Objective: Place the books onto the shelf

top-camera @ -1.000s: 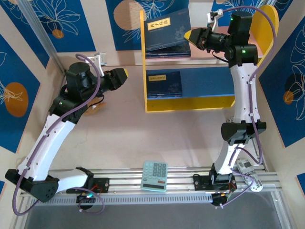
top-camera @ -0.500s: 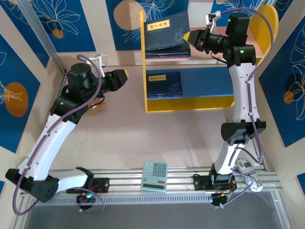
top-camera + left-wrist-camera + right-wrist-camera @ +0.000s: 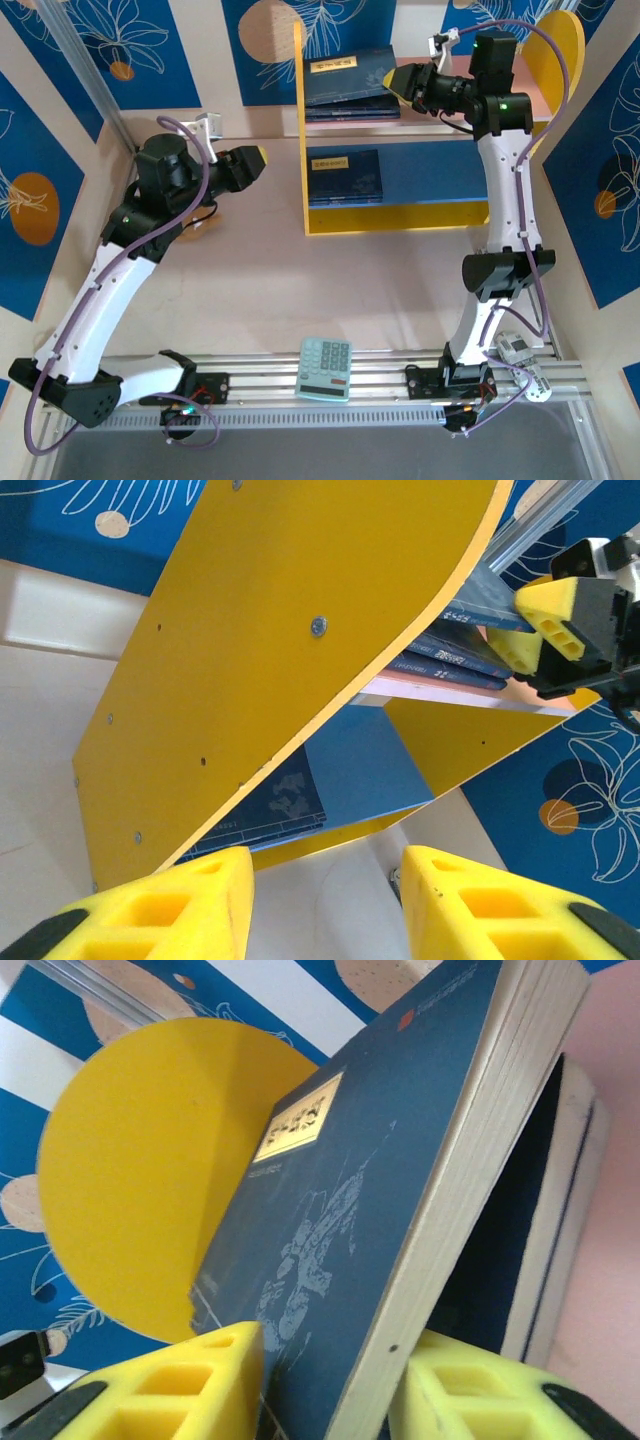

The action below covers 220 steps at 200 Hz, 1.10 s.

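**Two shelf boards, each carrying navy books**

From overhead, the shelf (image 3: 400,217) stands at 12 to 1 o'clock on the table (image 3: 300,280). Its straight yellow panel (image 3: 299,130) faces 9 o'clock and its rounded yellow panel (image 3: 562,45) faces 3 o'clock. A stack of navy books (image 3: 350,85) lies at the 9 o'clock end of the pink top board (image 3: 440,122), yellow title label up. Two stacked navy books lie flat on the blue lower board (image 3: 435,175), also at its 9 o'clock end, beside the straight yellow panel.

The right gripper (image 3: 400,80) reaches over the pink top board and meets the 3 o'clock edge of the stack. Its wrist camera shows the top book (image 3: 340,1190) between its yellow fingers (image 3: 170,1385), one on the cover side and one on the underside, both close against it. Whether they press on it or only straddle it, I cannot tell. At this corner a dark wedge of gap separates the top book from the one beneath.

The left gripper (image 3: 255,160) hovers at 10 o'clock, well apart from the shelf and pointing toward 3 o'clock. In its wrist view its yellow fingers stand apart with nothing between them. Beyond them the straight yellow panel (image 3: 280,650), the two lower navy books (image 3: 270,810) and the stack of navy books (image 3: 450,660) show.

A mint-green calculator (image 3: 325,367) lies at 6 o'clock, between the arm bases.
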Motion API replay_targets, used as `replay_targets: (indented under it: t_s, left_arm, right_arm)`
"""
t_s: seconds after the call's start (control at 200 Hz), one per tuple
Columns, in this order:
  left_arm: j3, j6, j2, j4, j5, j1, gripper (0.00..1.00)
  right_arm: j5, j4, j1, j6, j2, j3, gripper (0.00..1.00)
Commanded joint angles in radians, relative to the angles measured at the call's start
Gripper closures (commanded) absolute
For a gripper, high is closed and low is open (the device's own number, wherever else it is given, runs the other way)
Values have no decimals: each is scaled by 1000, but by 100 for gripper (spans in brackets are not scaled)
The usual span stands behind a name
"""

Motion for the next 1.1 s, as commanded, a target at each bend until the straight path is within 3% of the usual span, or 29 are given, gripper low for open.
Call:
replay_targets:
  t_s: [0.0,0.45,1.096]
  left_arm:
    - [-5,15,-23,-5,-18,-6,57]
    - [-7,21,-27,-10,-28,-8,57]
    - [12,19,-4,-1,-17,-7,58]
  right_arm:
    - [30,-32,-5,-27,6,34,59]
    - [94,-98,-17,-93,-28,23,46]
    - [222,-208,30,-290,-155,-126,45]
